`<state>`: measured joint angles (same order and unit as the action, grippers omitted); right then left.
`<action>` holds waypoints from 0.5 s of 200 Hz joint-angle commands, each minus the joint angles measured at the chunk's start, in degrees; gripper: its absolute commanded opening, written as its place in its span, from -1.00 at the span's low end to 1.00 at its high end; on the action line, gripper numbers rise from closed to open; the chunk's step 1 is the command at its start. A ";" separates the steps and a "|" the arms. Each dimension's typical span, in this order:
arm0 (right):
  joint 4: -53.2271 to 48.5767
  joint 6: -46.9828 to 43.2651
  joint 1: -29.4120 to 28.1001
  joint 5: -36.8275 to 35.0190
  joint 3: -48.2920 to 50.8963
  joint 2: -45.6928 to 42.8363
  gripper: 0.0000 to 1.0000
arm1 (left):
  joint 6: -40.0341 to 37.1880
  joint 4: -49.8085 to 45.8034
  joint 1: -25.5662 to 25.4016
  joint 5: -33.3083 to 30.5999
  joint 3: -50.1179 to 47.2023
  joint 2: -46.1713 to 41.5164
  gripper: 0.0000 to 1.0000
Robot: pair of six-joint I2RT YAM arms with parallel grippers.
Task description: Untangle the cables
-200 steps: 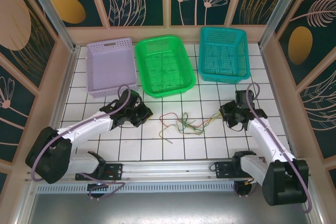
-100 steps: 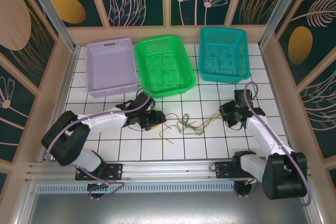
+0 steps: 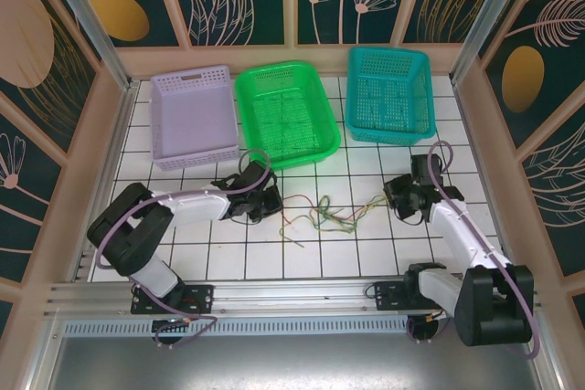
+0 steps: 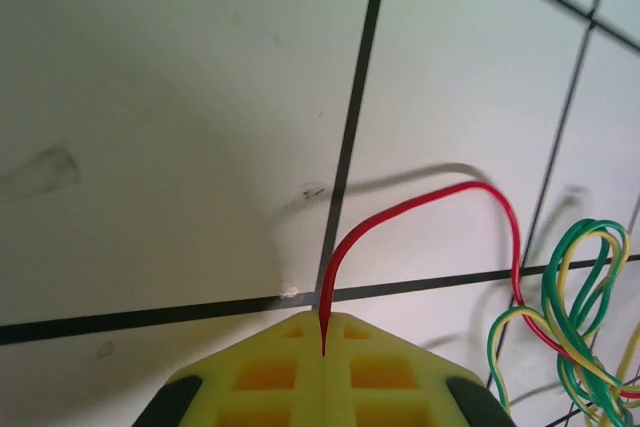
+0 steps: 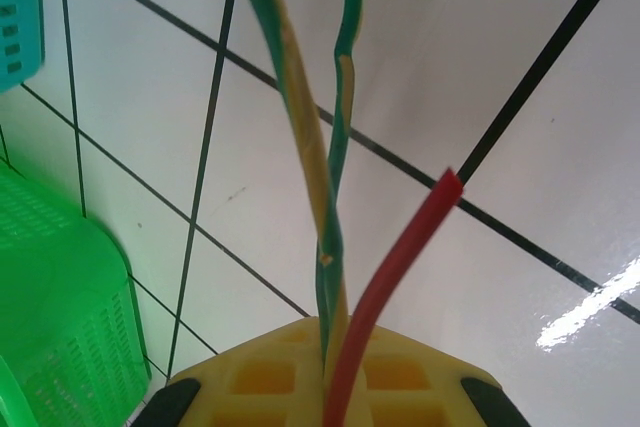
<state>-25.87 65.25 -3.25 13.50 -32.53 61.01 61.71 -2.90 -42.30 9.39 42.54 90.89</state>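
Black-gridded white table (image 3: pixel 228 258); lilac basket (image 3: pixel 195 116), green basket (image 3: pixel 286 114), teal basket (image 3: pixel 388 93); red cable (image 4: pixel 470 186), green-yellow striped cables (image 5: pixel 295 97)

Left arm (image 3: pixel 183 204): low, bent, below the green basket (image 3: pixel 291 161).
Left gripper (image 3: pixel 268 205): clamped on red cable (image 4: pixel 470 186).
Right gripper (image 3: pixel 399 198): clamped on cables (image 5: pixel 300 117), lower right of basket.

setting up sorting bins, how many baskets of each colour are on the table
lavender basket: 1
green basket: 1
teal basket: 1
total: 3
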 commanded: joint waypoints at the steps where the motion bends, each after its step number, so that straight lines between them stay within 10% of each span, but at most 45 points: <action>1: 0.61 -1.85 2.48 -0.22 -0.50 -0.31 -1.00 | -1.21 -7.56 0.01 -9.07 3.03 -7.81 -1.00; 100: 6.28 -2.07 9.05 0.63 -0.51 9.23 -0.88 | -3.08 -28.09 4.14 -23.10 6.12 -27.73 -1.00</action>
<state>-21.39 64.34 4.14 16.71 -32.56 68.36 59.99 -24.27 -40.49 -6.85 47.29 65.56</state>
